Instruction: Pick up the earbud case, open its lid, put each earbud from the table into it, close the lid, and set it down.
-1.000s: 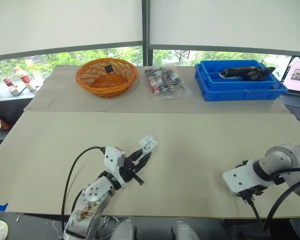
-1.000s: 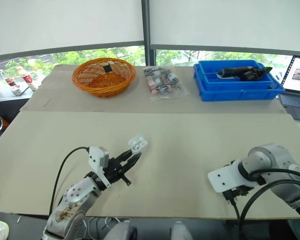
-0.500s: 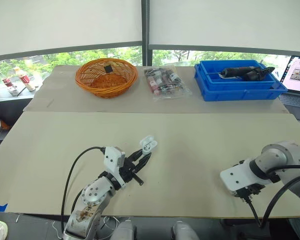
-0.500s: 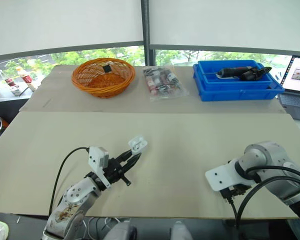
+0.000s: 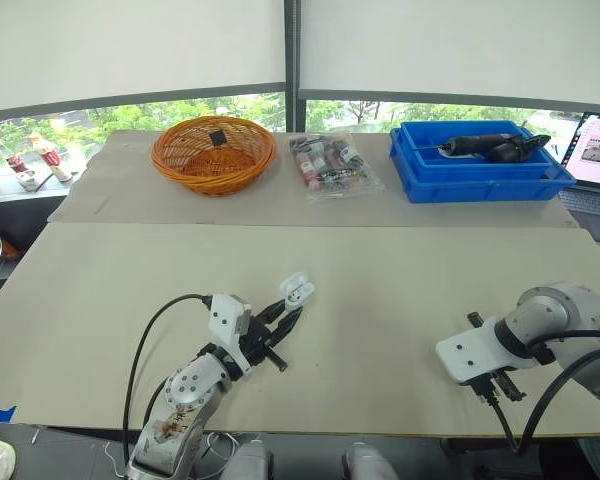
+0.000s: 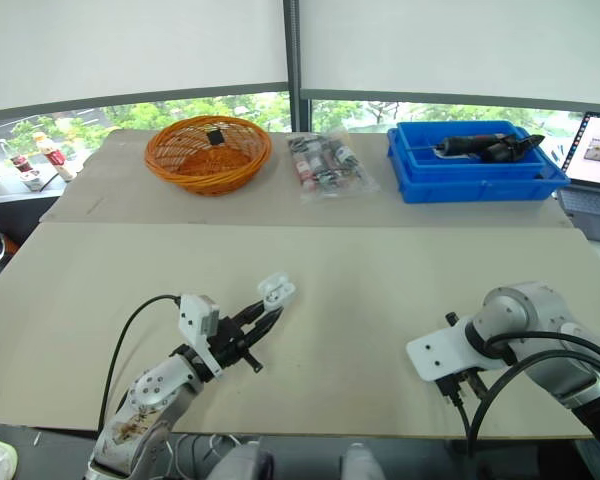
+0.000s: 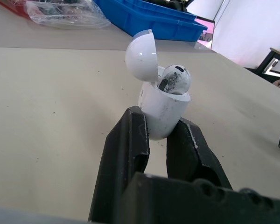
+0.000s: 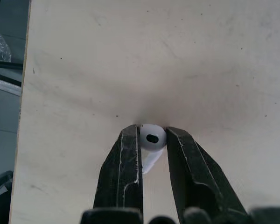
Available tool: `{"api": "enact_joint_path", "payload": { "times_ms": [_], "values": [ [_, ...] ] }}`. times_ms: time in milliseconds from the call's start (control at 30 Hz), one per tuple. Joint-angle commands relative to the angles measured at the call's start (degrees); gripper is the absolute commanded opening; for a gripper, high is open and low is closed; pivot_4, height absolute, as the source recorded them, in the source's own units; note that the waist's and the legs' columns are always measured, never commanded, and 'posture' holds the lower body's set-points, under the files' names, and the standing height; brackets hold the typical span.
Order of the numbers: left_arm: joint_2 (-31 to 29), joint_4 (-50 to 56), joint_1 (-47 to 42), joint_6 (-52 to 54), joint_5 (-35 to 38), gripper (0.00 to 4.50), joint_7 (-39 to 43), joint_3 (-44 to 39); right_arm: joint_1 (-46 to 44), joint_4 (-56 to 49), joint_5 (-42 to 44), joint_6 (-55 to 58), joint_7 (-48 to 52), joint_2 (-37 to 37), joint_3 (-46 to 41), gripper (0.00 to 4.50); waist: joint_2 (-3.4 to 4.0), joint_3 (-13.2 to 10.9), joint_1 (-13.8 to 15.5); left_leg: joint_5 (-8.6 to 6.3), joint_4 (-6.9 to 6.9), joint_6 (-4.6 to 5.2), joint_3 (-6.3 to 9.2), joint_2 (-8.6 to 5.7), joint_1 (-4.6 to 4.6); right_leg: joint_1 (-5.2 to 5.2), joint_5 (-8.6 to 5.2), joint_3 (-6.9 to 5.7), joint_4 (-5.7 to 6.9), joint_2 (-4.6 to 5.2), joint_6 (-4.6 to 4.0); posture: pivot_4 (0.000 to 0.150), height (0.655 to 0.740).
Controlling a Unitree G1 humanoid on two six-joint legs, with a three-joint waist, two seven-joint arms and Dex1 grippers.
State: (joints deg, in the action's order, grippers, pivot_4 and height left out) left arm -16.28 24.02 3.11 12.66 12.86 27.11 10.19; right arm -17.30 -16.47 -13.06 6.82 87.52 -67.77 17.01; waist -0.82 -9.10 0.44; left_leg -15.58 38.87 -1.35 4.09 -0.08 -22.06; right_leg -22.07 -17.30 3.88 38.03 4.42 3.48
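Observation:
My left gripper (image 5: pixel 286 312) is shut on the white earbud case (image 5: pixel 296 292), held a little above the table near its middle. In the left wrist view the case (image 7: pixel 161 109) sits between the two black fingers with its lid (image 7: pixel 141 52) hinged open and one earbud (image 7: pixel 173 79) seated inside. My right gripper (image 8: pixel 152 136) points down at the table near its front right edge and is shut on the second white earbud (image 8: pixel 151 138). I cannot tell whether that earbud touches the table. The right gripper (image 5: pixel 497 385) hangs below its white wrist block.
Along the back stand an orange wicker basket (image 5: pixel 213 152), a clear bag of small bottles (image 5: pixel 330 165) and a blue bin (image 5: pixel 480 165) holding a dark tool. A laptop (image 5: pixel 595 150) sits at the far right. The table's front edge (image 5: pixel 380 432) runs close to the right gripper.
The right wrist has shifted slightly to the left and turned a little. The left gripper and the case have stayed in place.

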Motion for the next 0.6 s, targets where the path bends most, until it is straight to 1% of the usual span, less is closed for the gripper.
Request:
{"api": "enact_joint_path", "payload": {
  "times_ms": [33,133,233,367,467,600],
  "values": [
    [0.23,0.94,-0.29,-1.62,-0.23,0.51,0.2,0.14,1.24,-1.64,1.86,1.03,0.51,0.14,-0.29,0.38,0.0,0.0,0.01,0.0,0.0,0.0,0.0,0.0,0.0,0.0,0.0,0.0,0.0,0.0,0.0,0.15,0.74],
    [0.28,0.75,-0.36,-1.83,-0.24,0.51,0.26,0.09,0.96,-2.86,3.54,2.06,0.12,0.18,-1.97,0.38,0.0,0.0,-0.04,0.0,-0.01,0.0,0.0,0.0,0.0,-0.01,0.0,0.0,0.0,0.0,0.0,0.15,0.74],
    [0.41,0.15,-1.05,-2.2,-0.03,0.51,0.51,-0.15,-2.37,-3.87,7.6,4.72,-2.13,3.17,-4.68,0.38,-0.01,-0.01,-0.13,0.0,-0.01,0.0,0.01,0.0,-0.01,-0.03,0.0,0.0,0.01,0.0,0.0,0.15,0.74],
    [0.64,-0.98,-2.63,-2.9,0.43,0.51,1.36,-0.51,-7.74,-6.15,16.83,12.97,-7.86,12.2,-9.31,0.38,-0.02,-0.01,-0.73,0.0,-0.02,0.0,0.11,0.01,-0.02,-0.06,0.0,0.03,0.04,-0.02,0.0,0.15,0.74],
    [0.87,-1.92,-4.27,-3.33,0.94,0.51,2.27,-0.66,-8.18,-9.28,23.84,18.79,-14.04,19.72,-12.97,0.38,-0.04,-0.02,-0.53,0.0,-0.04,0.0,0.21,0.0,-0.07,-0.07,0.0,-0.03,0.03,-0.02,0.0,0.15,0.74],
    [1.11,-2.97,-6.18,-4.09,1.88,0.51,3.62,-0.78,-7.31,-12.66,29.05,19.05,-26.7,32.51,-16.86,0.38,-0.05,-0.02,-0.32,0.0,0.02,-0.01,0.33,-0.03,-0.21,-0.16,0.01,-0.06,0.04,0.03,0.0,0.15,0.74]
  ]
}}
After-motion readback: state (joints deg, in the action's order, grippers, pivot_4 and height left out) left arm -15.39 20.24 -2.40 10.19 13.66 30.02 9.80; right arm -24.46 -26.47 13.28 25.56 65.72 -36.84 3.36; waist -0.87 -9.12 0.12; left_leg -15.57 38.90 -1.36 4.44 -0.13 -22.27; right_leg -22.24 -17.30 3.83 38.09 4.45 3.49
